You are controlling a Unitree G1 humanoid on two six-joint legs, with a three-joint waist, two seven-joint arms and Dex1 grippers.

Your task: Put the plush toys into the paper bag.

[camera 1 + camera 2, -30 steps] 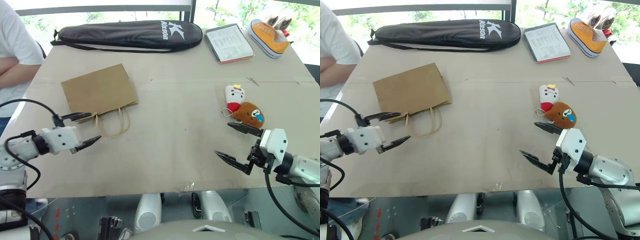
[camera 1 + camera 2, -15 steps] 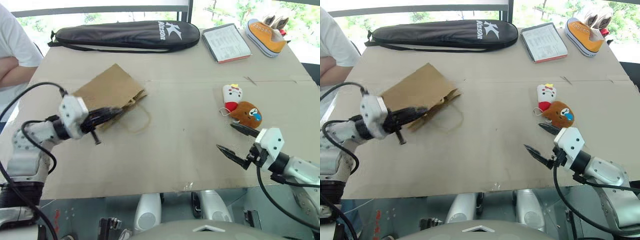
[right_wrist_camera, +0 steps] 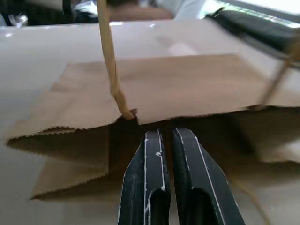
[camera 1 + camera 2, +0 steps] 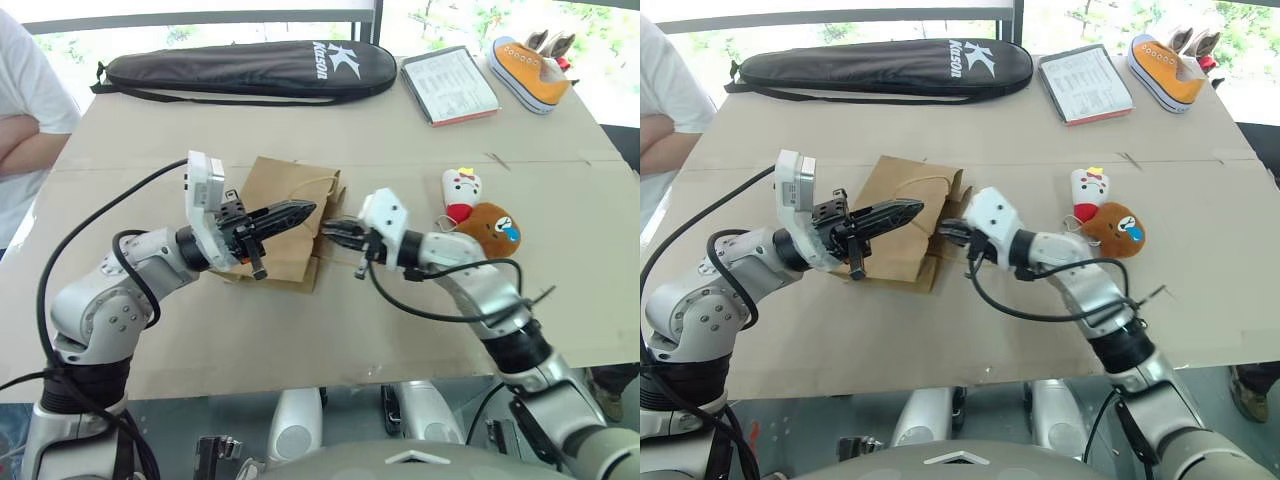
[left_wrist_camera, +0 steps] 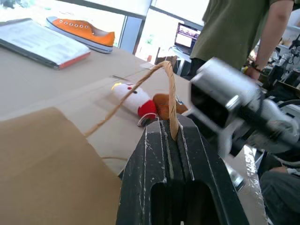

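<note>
While the brown kraft paper bag [image 4: 290, 215] lies mid-table, the left gripper [image 4: 300, 211] reaches level across it, fingers clamped on a twisted paper handle [image 5: 171, 101]. The right gripper [image 4: 330, 226], jaws together, points at the bag's mouth. White-and-red plush toy [image 4: 462, 191] and round brown plush toy [image 4: 494, 226] lie just beyond the right arm.

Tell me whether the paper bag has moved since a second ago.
Yes. The paper bag has shifted toward the plush toys and now lies under the racket bag's middle, its handle pinched in the left gripper.
</note>
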